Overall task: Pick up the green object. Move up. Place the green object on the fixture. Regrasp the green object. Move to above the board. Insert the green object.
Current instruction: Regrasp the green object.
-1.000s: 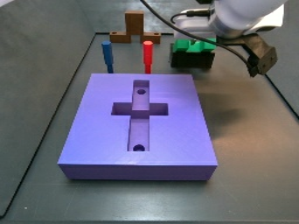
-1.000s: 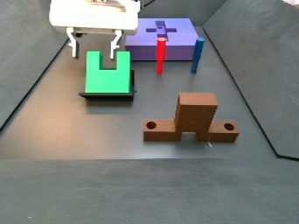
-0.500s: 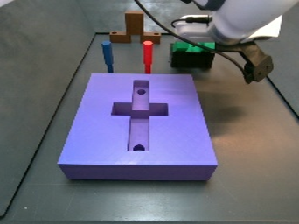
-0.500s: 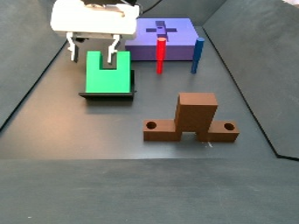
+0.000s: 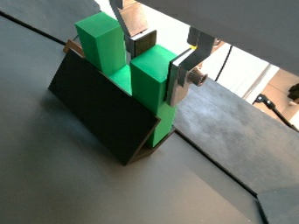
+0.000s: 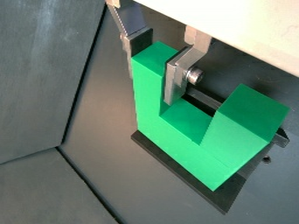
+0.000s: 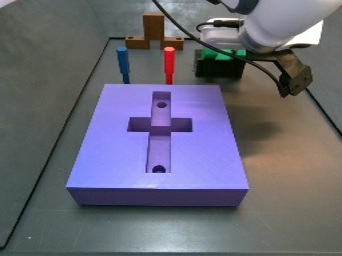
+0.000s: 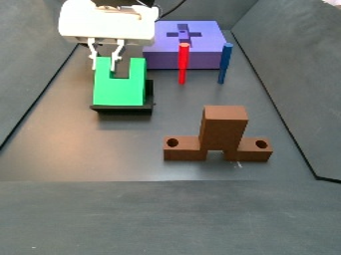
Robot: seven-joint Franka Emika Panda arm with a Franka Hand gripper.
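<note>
The green object (image 5: 111,48) is a U-shaped piece lying in the dark fixture (image 5: 100,105) with its two prongs pointing toward the wrist. My gripper (image 5: 158,74) is shut on one prong, a silver finger pressed on each side of it. Another wrist view shows the same hold: the gripper (image 6: 152,80) clamps that prong of the green object (image 6: 222,131) over the fixture (image 6: 176,168). In a side view the gripper (image 8: 108,62) stands above the green object (image 8: 120,92). The purple board (image 7: 160,140) lies apart from it, with its cross recess empty.
A red peg (image 7: 170,65) and a blue peg (image 7: 120,65) stand upright at the board's far edge. A brown inverted-T-shaped stand (image 8: 220,134) sits on the floor beside the fixture. The arm's cable and wrist (image 7: 287,75) hang over the fixture.
The fingers, spread wide one second ago, have come together onto the green prong. The arm has shifted slightly. The green object has stayed in the fixture.
</note>
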